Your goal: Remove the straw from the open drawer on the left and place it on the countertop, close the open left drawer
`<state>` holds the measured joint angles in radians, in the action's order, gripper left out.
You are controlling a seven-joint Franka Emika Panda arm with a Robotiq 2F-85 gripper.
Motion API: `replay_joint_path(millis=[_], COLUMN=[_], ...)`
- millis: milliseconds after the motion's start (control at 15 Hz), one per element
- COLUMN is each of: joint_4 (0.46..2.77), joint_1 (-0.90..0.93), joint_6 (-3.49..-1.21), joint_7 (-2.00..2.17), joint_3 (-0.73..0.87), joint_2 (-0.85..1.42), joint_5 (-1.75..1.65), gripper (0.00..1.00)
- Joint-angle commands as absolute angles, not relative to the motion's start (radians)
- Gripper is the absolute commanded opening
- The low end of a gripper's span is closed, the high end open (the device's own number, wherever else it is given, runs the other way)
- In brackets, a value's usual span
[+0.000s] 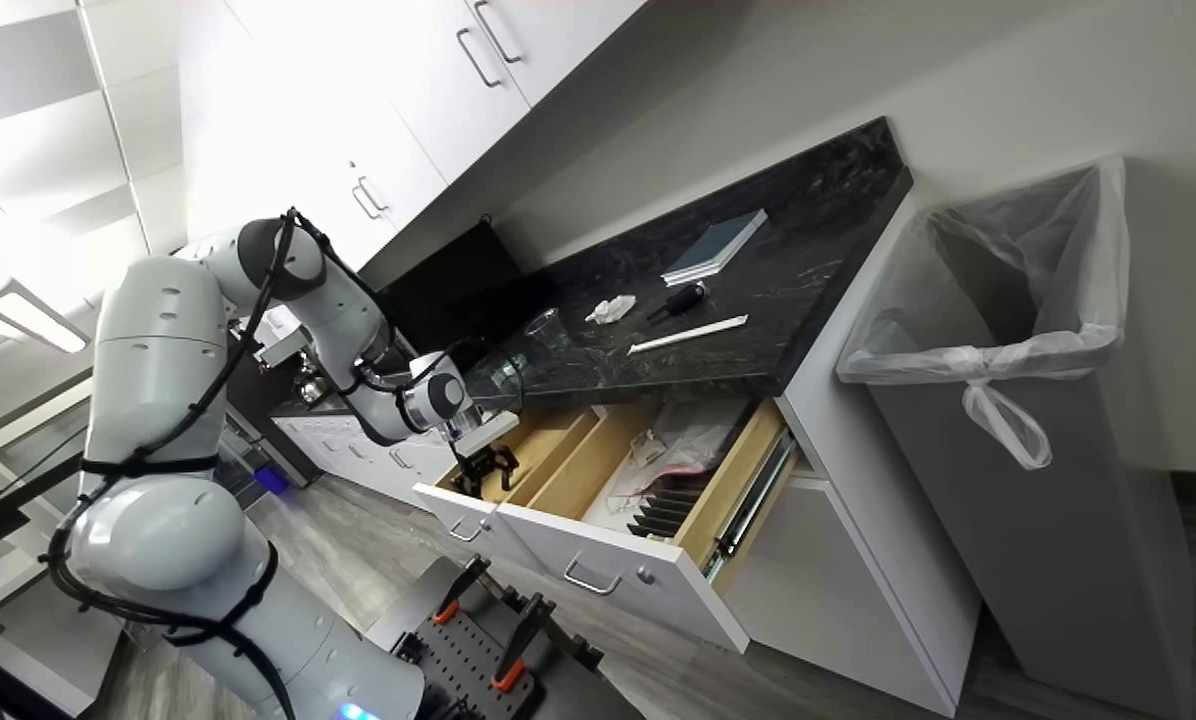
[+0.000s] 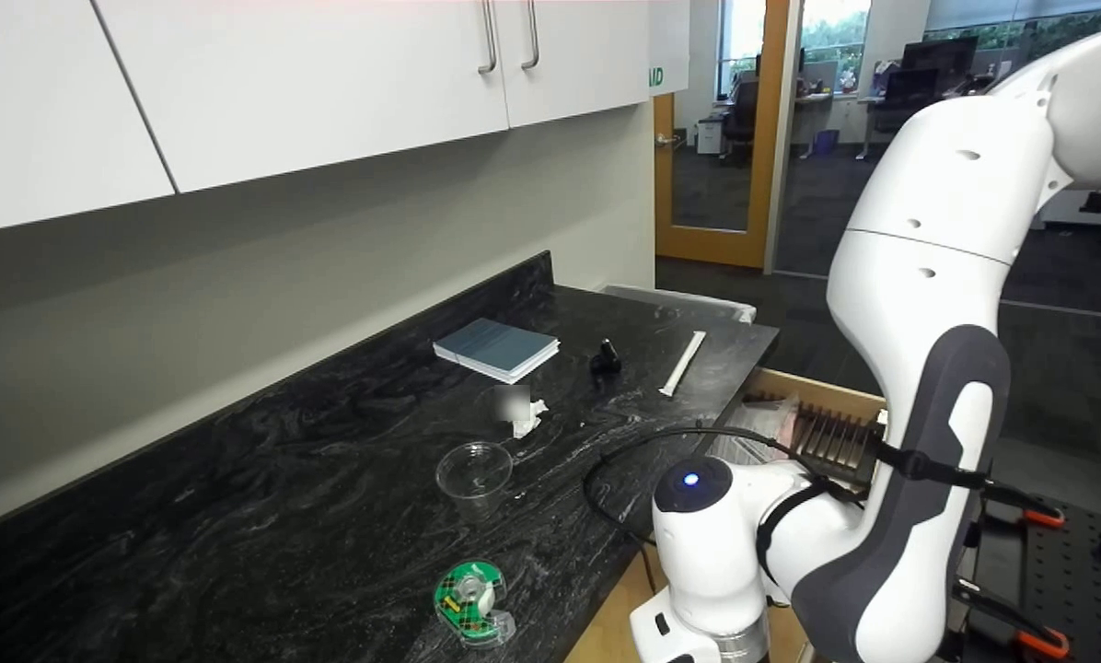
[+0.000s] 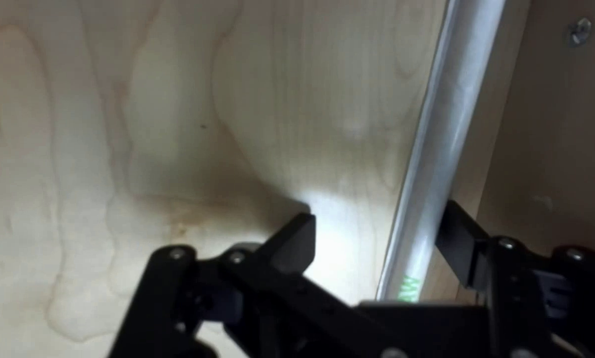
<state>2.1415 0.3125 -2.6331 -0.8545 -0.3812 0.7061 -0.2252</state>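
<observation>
Robotiq gripper [image 3: 377, 233] hangs inside the open left drawer [image 1: 498, 535], its black fingers [image 3: 297, 243] spread apart. Between them, in the wrist view, a white-wrapped straw [image 3: 444, 141] with green lettering lies lengthwise in the drawer, nearer one finger; whether they touch cannot be told. Another wrapped straw [image 1: 688, 334] rests on the black stone-look countertop [image 1: 808, 235] in both exterior views, sharing it with a clear plastic cup [image 2: 474, 483] and green tape dispenser [image 2: 463, 608].

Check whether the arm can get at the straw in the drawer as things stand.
Probably yes: in the wrist view the open fingers appear to straddle the straw, and nothing lies on its visible stretch. The nearby drawer wall could make it tight.
</observation>
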Motion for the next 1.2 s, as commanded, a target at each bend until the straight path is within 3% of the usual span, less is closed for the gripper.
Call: replay_joint_path(millis=[0,400,1133], joint_4=[2.149,2.187,2.318], joint_1=[0.358,0.387,0.472], joint_6=[-2.685,-2.694,-2.771], joint_7=[-0.804,-0.759,-0.479], joint_3=[-0.342,-0.33,-0.269], joint_2=[0.738,0.688,0.468], joint_5=[-0.294,-0.35,-0.548], gripper=[0.42,0.01,0.02])
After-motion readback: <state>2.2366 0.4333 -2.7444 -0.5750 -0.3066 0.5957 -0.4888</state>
